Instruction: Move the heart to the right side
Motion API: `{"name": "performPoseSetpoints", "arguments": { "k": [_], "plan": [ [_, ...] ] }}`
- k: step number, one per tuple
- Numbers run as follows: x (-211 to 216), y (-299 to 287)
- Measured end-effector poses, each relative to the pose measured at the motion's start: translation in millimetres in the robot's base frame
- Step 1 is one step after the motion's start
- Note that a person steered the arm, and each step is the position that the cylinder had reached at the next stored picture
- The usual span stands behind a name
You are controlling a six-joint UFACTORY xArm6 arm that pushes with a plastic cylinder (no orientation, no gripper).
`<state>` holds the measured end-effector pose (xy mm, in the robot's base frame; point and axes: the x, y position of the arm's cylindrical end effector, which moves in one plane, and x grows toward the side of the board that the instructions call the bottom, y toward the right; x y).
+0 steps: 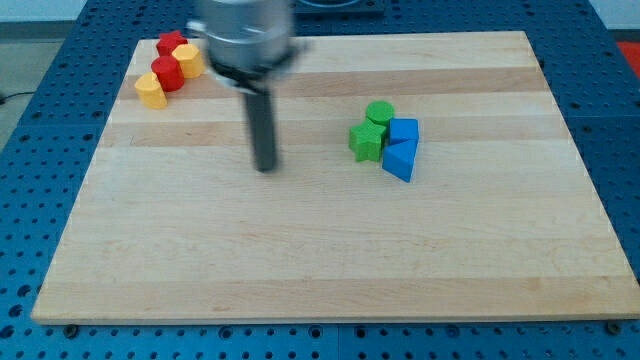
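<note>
My tip (pixel 266 168) rests on the wooden board (pixel 320 270) left of centre, touching no block. At the view's top left is a cluster: a yellow block (pixel 150 91) that may be the heart, a red cylinder (pixel 167 74), a red star-like block (pixel 171 44) and a second yellow block (pixel 189 60) partly hidden by the blurred arm body. I cannot make out the yellow shapes with certainty. The tip is well to the lower right of this cluster.
Right of centre stands a tight group: a green cylinder (pixel 379 112), a green star (pixel 366 141), a blue cube (pixel 404 131) and a blue triangle (pixel 399 160). It lies about a hundred pixels to the right of the tip. A blue perforated table surrounds the board.
</note>
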<state>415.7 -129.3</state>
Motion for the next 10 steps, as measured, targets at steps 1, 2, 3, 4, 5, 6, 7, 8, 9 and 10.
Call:
{"name": "performPoseSetpoints", "arguments": {
  "k": [1, 2, 3, 4, 5, 6, 7, 8, 9, 10],
  "plan": [
    [-39.5, -117.5],
    [-50.8, -174.3],
    [-62.9, -174.5],
    [-121.9, -171.7],
    [-124.1, -156.8],
    [-78.6, -113.0],
    [-79.1, -62.9],
    [-79.1, -2.4],
    [-83.0, 41.3],
    [-104.9, 51.0]
  ]
}}
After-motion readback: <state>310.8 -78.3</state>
